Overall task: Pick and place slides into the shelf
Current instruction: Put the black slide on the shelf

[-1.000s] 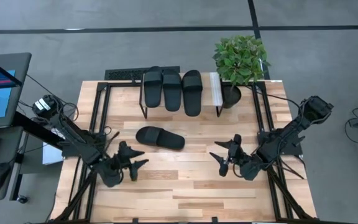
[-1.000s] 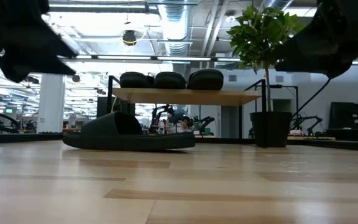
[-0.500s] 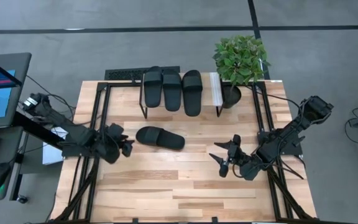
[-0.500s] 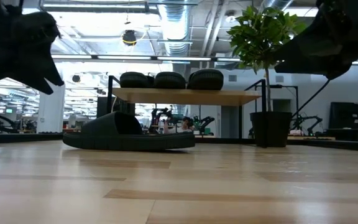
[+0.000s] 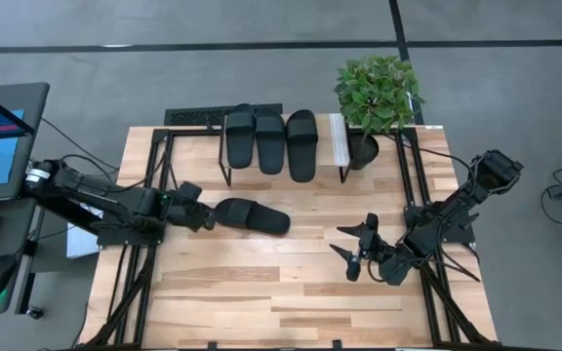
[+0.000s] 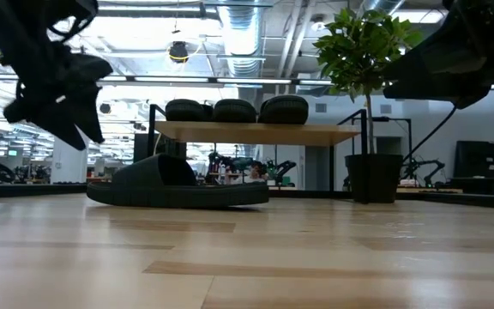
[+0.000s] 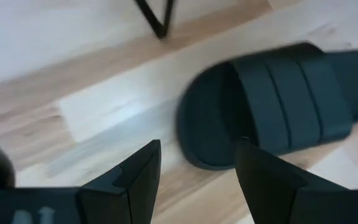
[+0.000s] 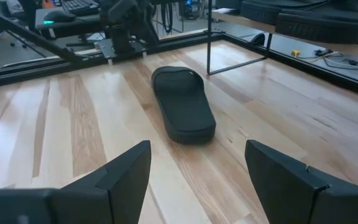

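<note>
One black slide point(image 5: 252, 215) lies sole-down on the table in front of the shelf, strap end toward the left. Three more slides point(image 5: 269, 141) rest side by side on the low wooden shelf point(image 5: 338, 144), which stands on thin black legs at the table's far middle. My left gripper point(image 5: 203, 216) is open just off the lone slide's strap end point(image 7: 204, 134), tilted down toward it and touching nothing. My right gripper point(image 5: 354, 252) hangs open above the table's right side, facing the same slide point(image 8: 182, 106) from a distance.
A potted plant point(image 5: 379, 93) stands at the table's far right corner beside the shelf's pale end. Black frame rails point(image 5: 159, 185) run along the table's left and right sides. Bare planks point(image 5: 281, 292) stretch across the near half.
My left gripper has swung from the near left of the table toward the far edge and up to the lone slide's strap end, turning and tipping down as it went; its fingers stay open. The slide has not moved.
</note>
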`<control>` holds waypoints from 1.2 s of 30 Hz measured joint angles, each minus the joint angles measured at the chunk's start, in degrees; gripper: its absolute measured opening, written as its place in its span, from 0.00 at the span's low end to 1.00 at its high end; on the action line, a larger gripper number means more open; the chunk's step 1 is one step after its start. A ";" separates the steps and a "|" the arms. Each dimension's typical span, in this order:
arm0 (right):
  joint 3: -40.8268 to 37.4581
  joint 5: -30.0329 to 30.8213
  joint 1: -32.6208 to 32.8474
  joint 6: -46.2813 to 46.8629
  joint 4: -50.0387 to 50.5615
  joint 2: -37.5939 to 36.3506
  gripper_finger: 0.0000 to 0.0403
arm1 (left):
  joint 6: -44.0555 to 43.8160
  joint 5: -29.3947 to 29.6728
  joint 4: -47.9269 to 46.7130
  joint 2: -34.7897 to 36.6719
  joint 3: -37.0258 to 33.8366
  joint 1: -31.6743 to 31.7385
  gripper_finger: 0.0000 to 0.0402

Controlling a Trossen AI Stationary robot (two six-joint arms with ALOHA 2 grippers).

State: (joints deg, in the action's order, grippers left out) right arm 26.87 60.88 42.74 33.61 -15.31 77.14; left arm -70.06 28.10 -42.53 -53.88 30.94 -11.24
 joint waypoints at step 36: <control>0.04 -1.14 0.00 2.45 1.91 0.00 0.63 | 15.21 -8.63 21.52 -19.62 -5.61 9.64 0.05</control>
State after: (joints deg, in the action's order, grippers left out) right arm 26.92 59.74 42.74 36.06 -13.40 77.14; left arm -54.85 19.47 -21.01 -73.50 25.32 -1.60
